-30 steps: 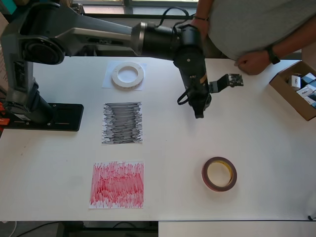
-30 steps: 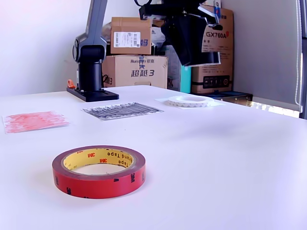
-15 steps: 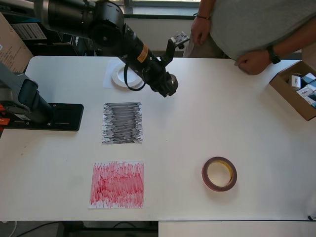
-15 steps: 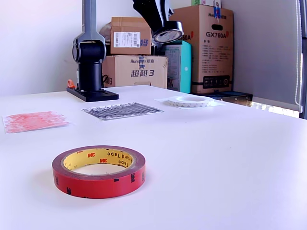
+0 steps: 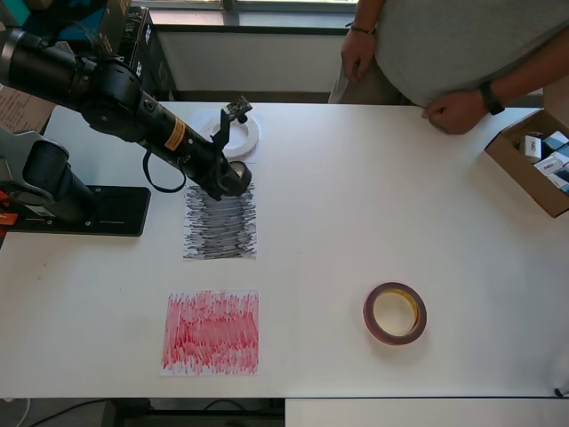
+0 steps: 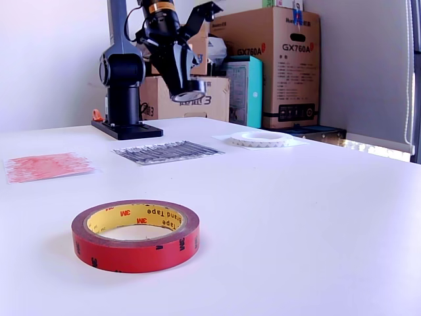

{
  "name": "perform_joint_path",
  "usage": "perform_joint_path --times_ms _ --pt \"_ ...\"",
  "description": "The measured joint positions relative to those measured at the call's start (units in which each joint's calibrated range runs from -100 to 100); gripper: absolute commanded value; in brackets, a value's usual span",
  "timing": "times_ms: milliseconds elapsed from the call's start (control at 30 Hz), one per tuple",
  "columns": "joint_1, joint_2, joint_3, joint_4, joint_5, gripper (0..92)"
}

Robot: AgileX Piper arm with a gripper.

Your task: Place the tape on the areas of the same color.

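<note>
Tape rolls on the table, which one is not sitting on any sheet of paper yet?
The red tape roll with the yellow inner core lies on the bare white table. The whitish tape roll rests on a plain white sheet.

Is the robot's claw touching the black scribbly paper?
Apart. The exterior view shows the gripper hanging well above the black scribbled patch, with background boxes visible between them.

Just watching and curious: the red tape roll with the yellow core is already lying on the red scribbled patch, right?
Not quite. In the overhead view the red tape roll with the yellow core lies on bare white table, well to the right of the red scribbled patch, which has nothing on it.
</note>
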Motion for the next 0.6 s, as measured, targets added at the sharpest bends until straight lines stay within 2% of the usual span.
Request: perform_joint_path --times_ms 267,600 --pt "-2.25 1.18 7.17 -0.01 1.1 0.0" --pt "-2.68 1.18 6.03 0.4 9.19 0.0"
